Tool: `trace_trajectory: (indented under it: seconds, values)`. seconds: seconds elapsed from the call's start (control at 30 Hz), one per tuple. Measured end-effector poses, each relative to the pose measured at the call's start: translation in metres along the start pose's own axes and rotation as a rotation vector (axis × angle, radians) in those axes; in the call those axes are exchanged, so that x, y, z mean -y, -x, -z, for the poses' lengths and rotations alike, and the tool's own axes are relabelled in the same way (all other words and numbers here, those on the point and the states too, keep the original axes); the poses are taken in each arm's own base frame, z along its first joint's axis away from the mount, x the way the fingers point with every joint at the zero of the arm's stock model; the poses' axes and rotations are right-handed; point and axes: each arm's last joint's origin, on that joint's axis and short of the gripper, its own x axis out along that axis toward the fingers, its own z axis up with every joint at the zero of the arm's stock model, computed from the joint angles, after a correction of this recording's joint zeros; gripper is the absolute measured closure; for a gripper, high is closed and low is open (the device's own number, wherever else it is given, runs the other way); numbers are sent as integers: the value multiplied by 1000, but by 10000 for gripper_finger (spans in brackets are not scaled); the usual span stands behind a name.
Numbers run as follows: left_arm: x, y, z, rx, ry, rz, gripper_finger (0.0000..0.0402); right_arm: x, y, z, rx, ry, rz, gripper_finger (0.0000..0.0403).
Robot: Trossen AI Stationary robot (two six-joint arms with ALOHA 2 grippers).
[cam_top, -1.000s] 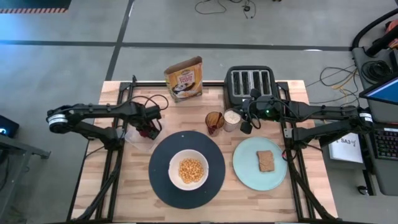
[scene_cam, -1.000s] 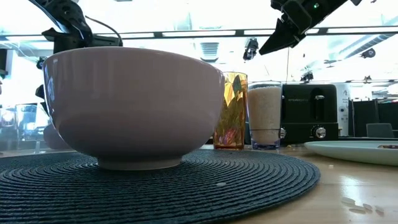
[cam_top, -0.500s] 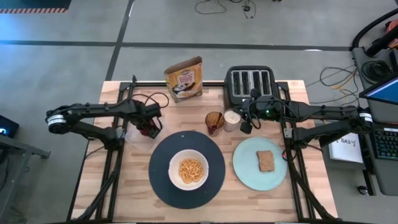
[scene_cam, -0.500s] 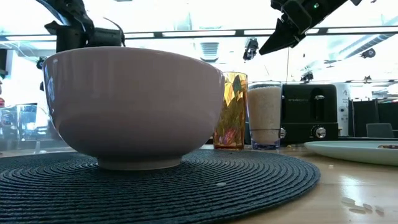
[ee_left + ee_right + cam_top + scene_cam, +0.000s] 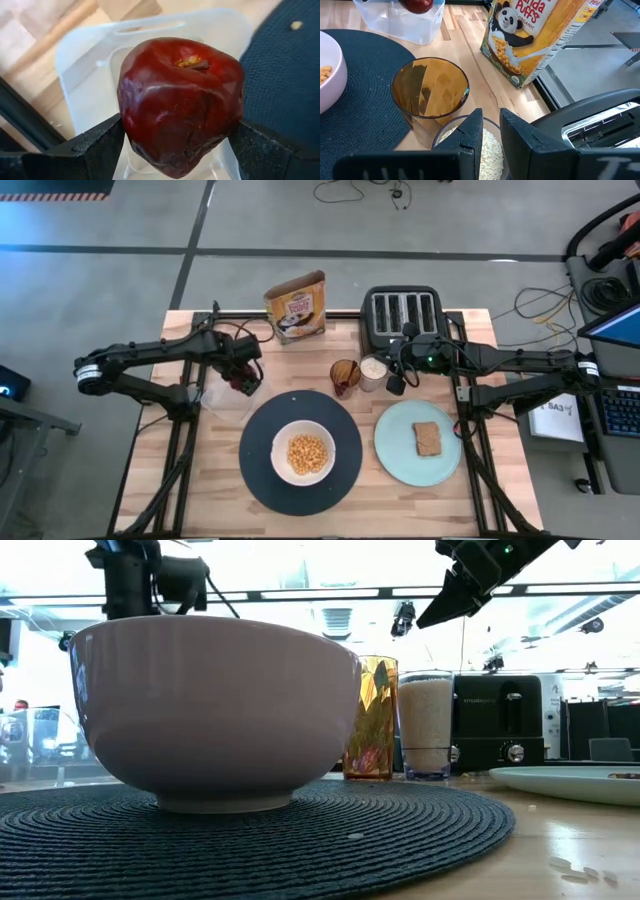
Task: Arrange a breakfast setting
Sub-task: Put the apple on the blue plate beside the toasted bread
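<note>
My left gripper (image 5: 242, 383) is shut on a dark red apple (image 5: 180, 100) above a clear plastic container (image 5: 85, 65), left of the large black round plate (image 5: 255, 480). A white bowl (image 5: 303, 452) of yellow cereal sits on the middle of that plate. A brown toast slice (image 5: 428, 438) lies on the pale green plate (image 5: 395, 450). The cereal box (image 5: 296, 305) stands at the far edge. My right gripper (image 5: 397, 382) hangs empty over a glass of white grains (image 5: 373, 370), its fingers (image 5: 472, 132) together but for a narrow gap. My left gripper pinches the apple between its two fingers, one on each opposite flank (image 5: 127, 127) below the widest part. The fingers come from above, pointing down. The apple is lifted clear of the container, with its stem end (image 5: 192, 62) turned toward my wrist.
A black four-slot toaster (image 5: 402, 315) stands at the far edge, right of the cereal box. An amber glass (image 5: 345, 375) stands beside the grain glass, between the black plate and the toaster. Bare wood lies along the near edge.
My left gripper has gone up with the apple, lifting it out of the clear container, and has drifted a little toward the far edge. The container has stayed on the table.
</note>
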Motion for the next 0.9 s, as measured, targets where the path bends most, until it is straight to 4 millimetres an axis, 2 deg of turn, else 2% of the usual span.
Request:
trace_trajectory:
  seconds: [0.2,0.43,0.53,0.7,0.9]
  values:
    - [11,38,-13,147,-162,79,92,0,0,0,1,2,-3,346]
    - [42,88,-29,521,-499,225,92,0,0,0,6,1,-14,346]
    - [57,104,-32,686,-628,275,92,-3,0,-4,50,29,-93,346]
    - [75,113,-34,880,-748,381,92,-16,1,-16,286,150,-263,346]
    - [91,108,-35,1033,-819,709,92,-50,1,-21,495,387,-200,346]
